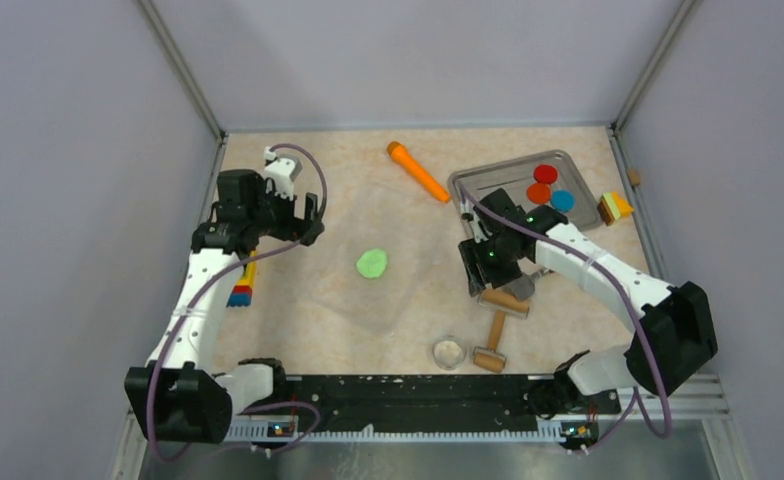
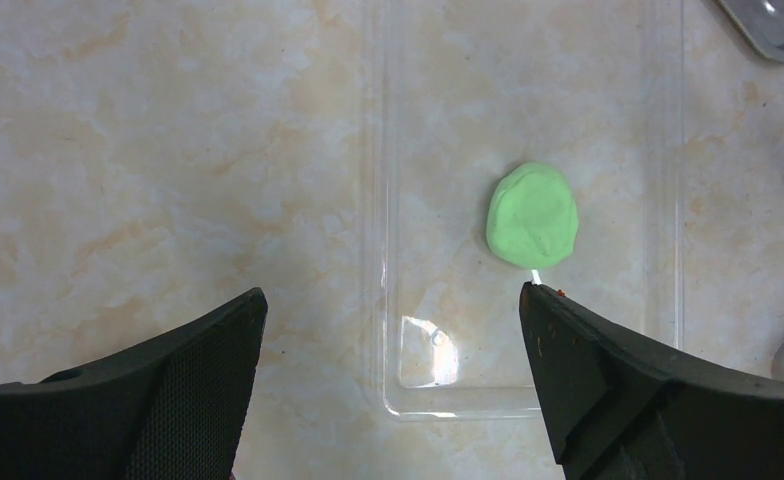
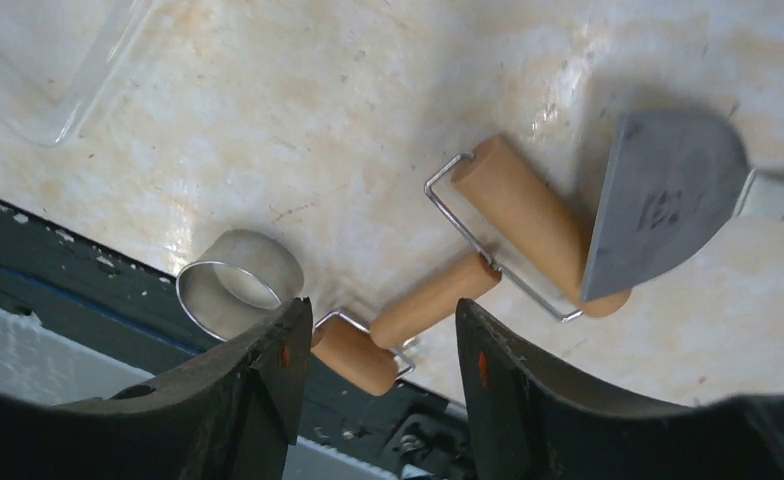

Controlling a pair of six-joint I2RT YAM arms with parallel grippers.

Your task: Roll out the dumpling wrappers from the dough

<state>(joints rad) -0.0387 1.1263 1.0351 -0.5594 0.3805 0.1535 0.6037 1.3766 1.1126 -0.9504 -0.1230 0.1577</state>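
Observation:
The dough [image 1: 372, 263] is a small oval lime-green blob lying on a clear plastic sheet [image 1: 388, 300]. In the left wrist view the dough [image 2: 533, 215] lies just beyond my right fingertip. No dumpling wrappers are in view. My left gripper [image 1: 263, 228] hovers left of the sheet, open and empty [image 2: 393, 295]. My right gripper [image 1: 488, 268] is open and empty [image 3: 383, 310], hovering over a wooden double-ended roller [image 1: 493, 335], whose handle [image 3: 433, 298] shows between the fingers.
A metal ring cutter [image 1: 449, 352] and a metal scraper [image 3: 663, 200] lie by the roller. A metal tray [image 1: 488, 180] at the back right holds red, orange and blue discs. An orange pin [image 1: 417, 171] lies beside it. Coloured blocks sit at the right [image 1: 615, 208] and left [image 1: 242, 285].

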